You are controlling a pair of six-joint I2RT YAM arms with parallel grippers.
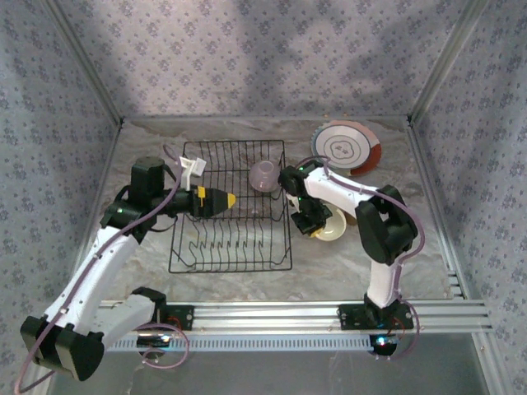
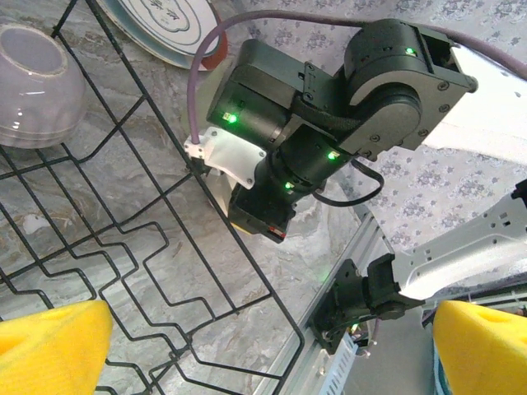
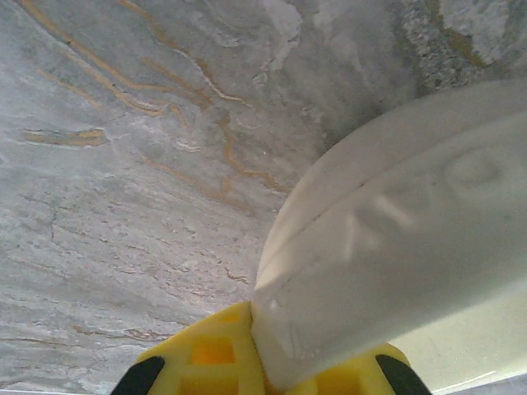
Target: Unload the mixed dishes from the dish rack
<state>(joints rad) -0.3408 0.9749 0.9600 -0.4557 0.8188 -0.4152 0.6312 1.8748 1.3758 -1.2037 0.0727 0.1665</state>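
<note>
- One cream bowl (image 1: 333,225) is outside the dish rack (image 1: 233,247), on the counter side just beside the rack's right edge.
- Its rim is clamped by the right claw (image 1: 311,222), which is closed on it. In the right wrist view the pale rim runs down between the yellow fingers (image 3: 202,358). I cannot tell whether the bowl's base touches the counter (image 1: 403,255).
- One lavender bowl (image 1: 263,174) lies upside down inside the rack, near its far right corner and resting on the wires.
- Two plates lie stacked on the counter beyond the rack's far right corner, apart from it. A white plate (image 1: 341,146) with a grey ring is on top of an orange-red-rimmed plate (image 1: 375,156), which shows at the right.
- The rack stands in the middle of the counter, its long sides running away from the arms, with rows of upright prongs along its near half.
- The left claw (image 1: 226,199) hangs over the left half of the rack, pointing right toward the lavender bowl. Its yellow fingers are spread wide and grip nothing. In the left wrist view, rack wires and counter show between them.
- The right arm (image 2: 329,123) reaches down beside the rack's right edge.
- The counter is grey marble with tan veins, and patterned walls (image 1: 247,58) enclose it on three sides.
- An aluminium rail (image 1: 280,317) at the near edge carries both arm bases.
</note>
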